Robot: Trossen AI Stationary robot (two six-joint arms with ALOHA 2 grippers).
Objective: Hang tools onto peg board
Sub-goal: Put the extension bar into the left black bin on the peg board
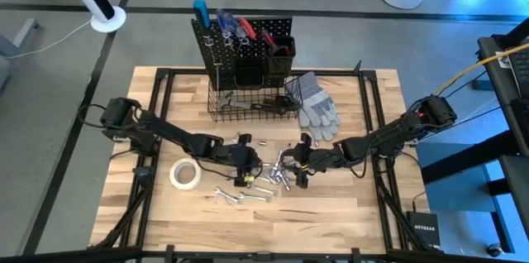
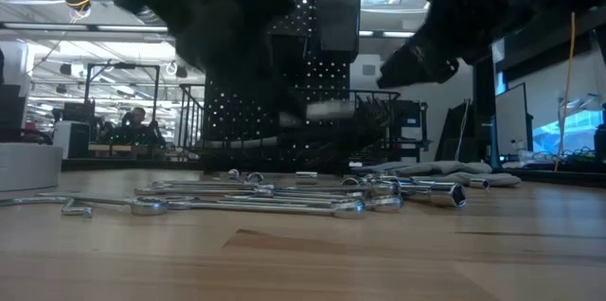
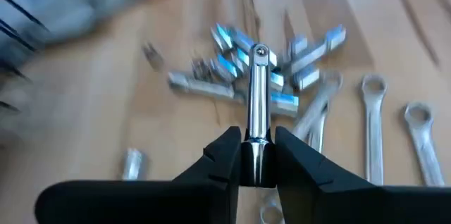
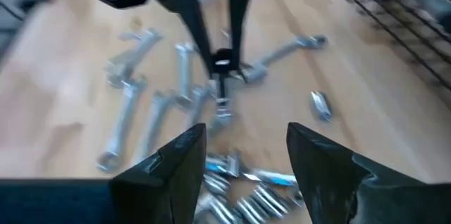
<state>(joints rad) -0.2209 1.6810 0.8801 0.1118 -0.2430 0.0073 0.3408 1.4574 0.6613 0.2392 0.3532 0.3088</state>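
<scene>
Left arm has one wrench pinched and lifted, the rest of the pile waits on the table

The wrench sits clamped by its shank between the left gripper fingers, ring end sticking out forward, probably so that end stays free to slip over a hook. It hangs over the scattered pile of wrenches at about 6 o'clock from the table's middle, with the tape roll off at 8 o'clock. The peg board stands upright at 12 o'clock, a few tools already on it, wire basket at its foot and grey gloves just beside that. The right gripper hovers at the pile's 3 o'clock side with jaws spread and nothing in them, looks like it's facing the held wrench, though the wrist view is blurry so I wouldn't swear what it's lined up for.
</scene>
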